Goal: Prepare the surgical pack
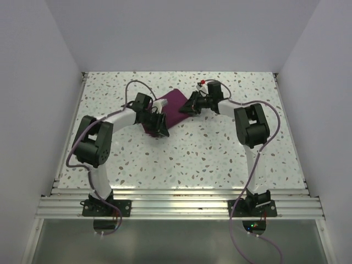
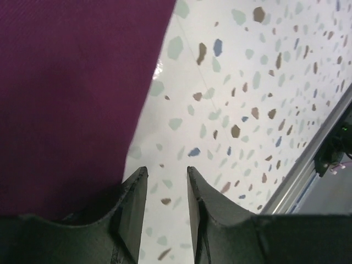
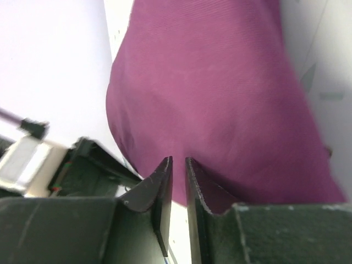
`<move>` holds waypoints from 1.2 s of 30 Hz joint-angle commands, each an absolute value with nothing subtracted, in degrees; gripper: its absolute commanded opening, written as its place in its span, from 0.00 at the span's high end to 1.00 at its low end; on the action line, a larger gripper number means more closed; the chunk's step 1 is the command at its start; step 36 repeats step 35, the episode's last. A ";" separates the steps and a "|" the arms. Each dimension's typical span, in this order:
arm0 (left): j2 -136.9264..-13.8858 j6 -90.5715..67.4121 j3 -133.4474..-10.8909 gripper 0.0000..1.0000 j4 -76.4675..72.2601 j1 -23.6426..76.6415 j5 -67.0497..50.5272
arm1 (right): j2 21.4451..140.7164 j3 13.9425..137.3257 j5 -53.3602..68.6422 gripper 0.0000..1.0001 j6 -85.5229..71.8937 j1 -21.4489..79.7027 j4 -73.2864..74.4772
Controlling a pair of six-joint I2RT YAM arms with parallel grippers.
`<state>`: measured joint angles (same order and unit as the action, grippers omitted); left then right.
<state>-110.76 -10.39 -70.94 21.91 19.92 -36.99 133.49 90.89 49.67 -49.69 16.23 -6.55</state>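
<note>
Left claw low over the table, at the near-left edge of the cloth. Fingers stand a narrow gap apart with nothing between them; speckled tabletop shows straight through the gap. Touching the cloth or only beside it: cannot tell.

Right claw at the cloth's right side, fingers almost together, tips against the fabric. Whether any of it is nipped in that slit, cannot tell.

Table: white, flecked brown, blue and grey.

Rail: ribbed metal along the near edge, both arm bases bolted to it.

Cloth: dark magenta, far middle of the table, set cornerwise between the two claws.
</note>
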 commanded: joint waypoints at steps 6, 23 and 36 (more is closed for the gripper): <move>-91.86 -16.34 -68.11 0.59 19.42 17.49 -35.86 | 123.93 97.47 48.07 0.76 -44.65 16.00 5.80; -70.94 -26.80 -56.88 0.01 18.54 10.72 -26.19 | 98.98 76.94 18.11 0.01 -25.84 15.82 38.05; -61.18 -30.32 -45.36 0.00 18.20 10.20 -26.70 | 82.46 54.79 26.09 0.01 -27.59 15.91 26.94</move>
